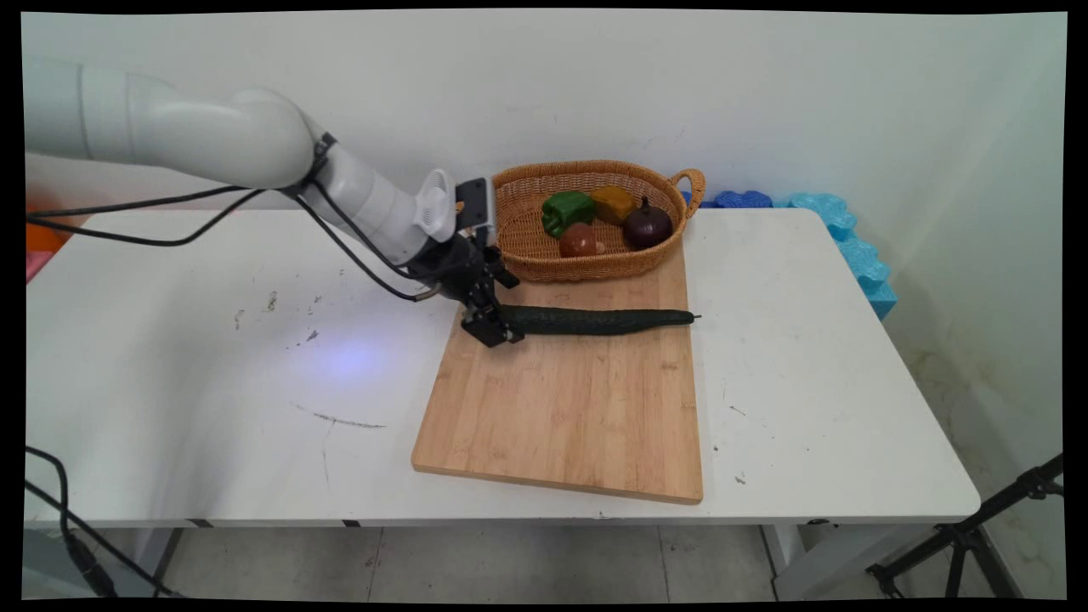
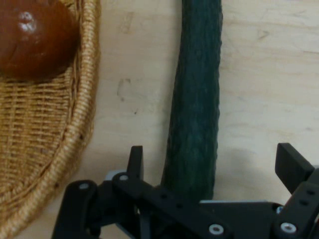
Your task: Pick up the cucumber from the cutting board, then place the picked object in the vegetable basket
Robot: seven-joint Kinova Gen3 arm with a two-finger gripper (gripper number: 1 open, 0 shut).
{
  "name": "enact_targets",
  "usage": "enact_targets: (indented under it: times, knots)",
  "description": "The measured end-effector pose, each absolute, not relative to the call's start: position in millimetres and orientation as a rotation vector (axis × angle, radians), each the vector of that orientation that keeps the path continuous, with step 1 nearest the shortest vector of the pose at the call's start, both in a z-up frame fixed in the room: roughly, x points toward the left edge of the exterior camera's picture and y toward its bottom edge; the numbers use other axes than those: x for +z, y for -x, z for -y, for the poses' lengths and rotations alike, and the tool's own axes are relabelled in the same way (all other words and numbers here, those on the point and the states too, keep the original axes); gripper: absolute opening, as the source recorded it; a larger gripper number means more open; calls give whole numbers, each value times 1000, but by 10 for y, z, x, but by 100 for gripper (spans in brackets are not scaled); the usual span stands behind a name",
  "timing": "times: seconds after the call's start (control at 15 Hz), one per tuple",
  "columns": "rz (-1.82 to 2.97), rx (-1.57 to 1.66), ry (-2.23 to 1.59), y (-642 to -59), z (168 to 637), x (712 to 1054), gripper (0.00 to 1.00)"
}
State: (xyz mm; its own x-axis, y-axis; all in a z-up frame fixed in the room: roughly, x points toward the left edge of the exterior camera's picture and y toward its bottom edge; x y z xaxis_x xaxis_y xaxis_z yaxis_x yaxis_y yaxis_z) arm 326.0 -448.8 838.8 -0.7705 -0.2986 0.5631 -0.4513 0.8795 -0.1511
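1. White table [image 1: 212, 399] against a plain white wall; blue foam pieces [image 1: 850, 242] off its far right corner. A wooden cutting board [image 1: 569, 408] lies right of centre, and a wicker basket [image 1: 527, 246] stands on the board's far end.
2. Basket holds a green pepper [image 1: 567, 210], a yellow-brown piece [image 1: 614, 203], a dark onion [image 1: 648, 224] and a reddish-brown round one [image 1: 578, 240].
3. A long dark cucumber [image 1: 603, 320] lies crosswise on the board, just in front of the basket.
4. Gripper [image 1: 491, 330] sits low at the cucumber's left end. Hand view: fingers spread wide, one each side of that end, gaps showing both sides; nothing clamped.
5. Cucumber judged firm, fairly light, with a bumpy skin that may be slick; long, so an end grip would likely let it droop; mid-length looks steadier
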Motion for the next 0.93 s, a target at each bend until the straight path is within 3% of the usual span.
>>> enact_targets:
  times: [0.33,0.4,0.93]
  knots:
    - [2520,379,-527,-3138,4596,8256,100]
    - [2524,378,-521,-3120,4612,8231,0]
    - [2556,368,-475,-3075,4636,8129,0]
